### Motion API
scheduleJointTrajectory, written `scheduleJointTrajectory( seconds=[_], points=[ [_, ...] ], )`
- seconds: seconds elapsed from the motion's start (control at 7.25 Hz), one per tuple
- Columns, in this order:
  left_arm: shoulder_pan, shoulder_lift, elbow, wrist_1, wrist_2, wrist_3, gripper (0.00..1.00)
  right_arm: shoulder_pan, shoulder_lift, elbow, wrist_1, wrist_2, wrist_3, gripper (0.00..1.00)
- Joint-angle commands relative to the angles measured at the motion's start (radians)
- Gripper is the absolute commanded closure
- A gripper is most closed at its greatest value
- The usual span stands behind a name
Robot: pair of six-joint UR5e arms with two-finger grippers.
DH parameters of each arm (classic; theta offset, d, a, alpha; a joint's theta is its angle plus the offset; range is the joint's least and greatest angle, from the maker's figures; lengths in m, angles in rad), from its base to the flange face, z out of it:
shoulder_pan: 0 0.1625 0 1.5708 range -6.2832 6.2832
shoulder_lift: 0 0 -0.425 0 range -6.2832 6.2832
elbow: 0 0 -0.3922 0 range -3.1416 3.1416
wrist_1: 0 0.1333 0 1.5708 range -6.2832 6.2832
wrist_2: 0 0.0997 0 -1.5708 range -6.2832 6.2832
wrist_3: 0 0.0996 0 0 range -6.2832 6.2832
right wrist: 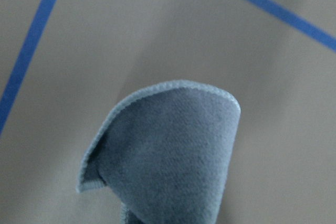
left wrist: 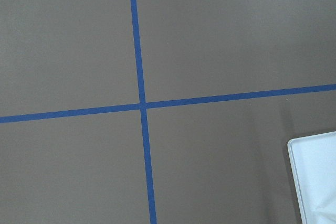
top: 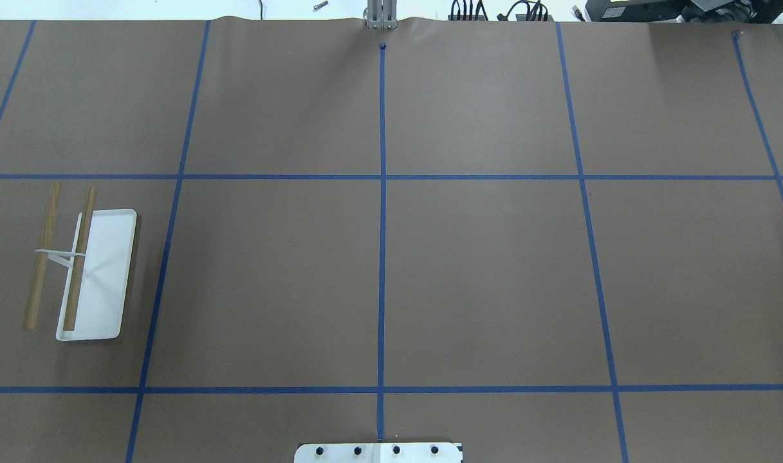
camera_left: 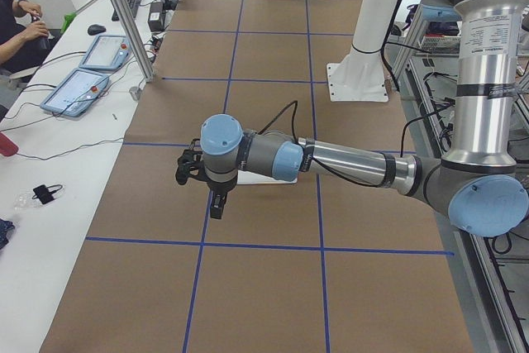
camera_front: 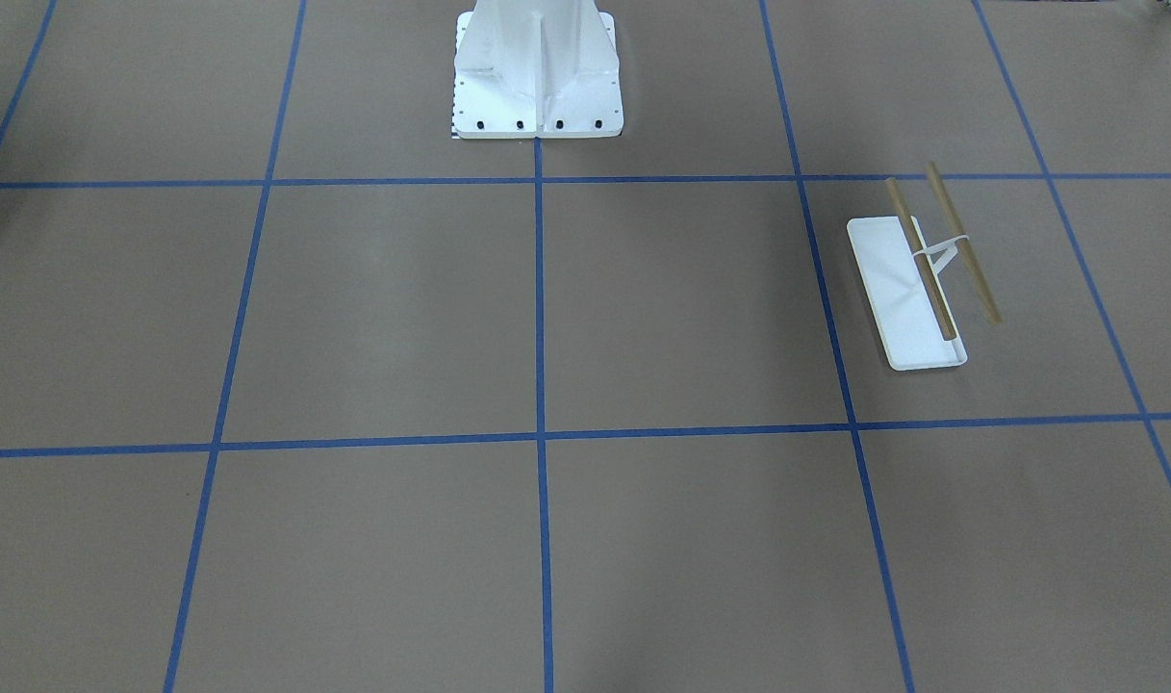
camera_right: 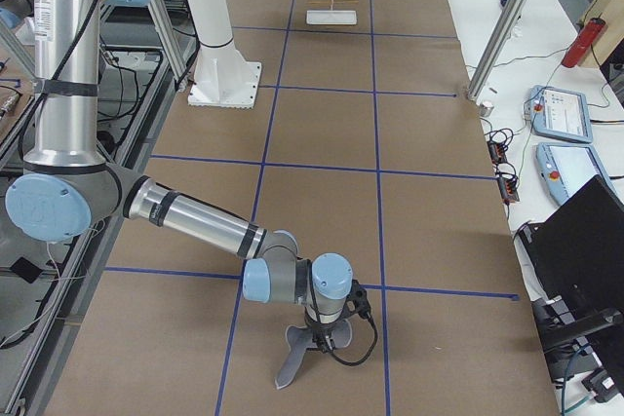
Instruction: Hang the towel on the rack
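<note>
The rack [camera_front: 917,289] stands on the brown table on the robot's left side, a white tray with two tan rods; it also shows in the overhead view [top: 98,270] and far off in the exterior right view [camera_right: 333,7]. A corner of its tray [left wrist: 315,177] shows in the left wrist view. The towel [camera_right: 295,356], grey with blue edging, hangs below my right gripper [camera_right: 320,338] near the table's end; it fills the right wrist view [right wrist: 168,156], curled above the table. My left gripper [camera_left: 216,206] points down over the table near the rack. My left gripper is wide open and my right gripper is nearly shut.
The large white bolted pedestal [camera_front: 537,77] stands at the robot's side of the table, in the middle. Blue tape lines [top: 383,225] divide the brown surface into squares. Operator desks with tablets [camera_left: 78,88] line the far side.
</note>
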Motion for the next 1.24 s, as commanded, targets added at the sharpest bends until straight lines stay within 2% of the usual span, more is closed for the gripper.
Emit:
scheduleJointTrajectory(
  seconds=[0.0,0.14,0.28,0.41,0.55,0.69,0.83,1.1],
  points=[
    [0.003,-0.081,0.001,0.007,-0.047,-0.175,0.01,0.091,0.158,0.013,-0.126,0.142,0.003,1.0],
    [0.012,-0.148,-0.005,0.012,-0.066,-0.327,0.01,0.093,0.203,0.063,-0.18,0.217,0.01,1.0],
    [0.062,-0.193,-0.004,0.01,-0.117,-0.416,0.01,0.093,0.232,0.133,-0.196,0.239,0.091,1.0],
    [0.131,-0.26,-0.004,0.004,-0.144,-0.565,0.01,0.047,0.242,0.249,-0.196,0.253,0.244,1.0],
    [0.225,-0.361,-0.005,0.013,-0.127,-0.748,0.01,-0.035,0.242,0.389,-0.194,0.249,0.399,1.0],
    [0.304,-0.403,0.011,0.001,-0.11,-0.847,0.02,-0.112,0.246,0.486,-0.193,0.249,0.52,1.0],
    [0.361,-0.463,0.028,-0.003,-0.107,-0.914,0.02,-0.195,0.248,0.557,-0.188,0.238,0.626,1.0],
    [0.432,-0.57,0.038,-0.01,-0.075,-1.052,0.02,-0.347,0.367,0.602,-0.182,0.189,0.85,1.0]
  ],
)
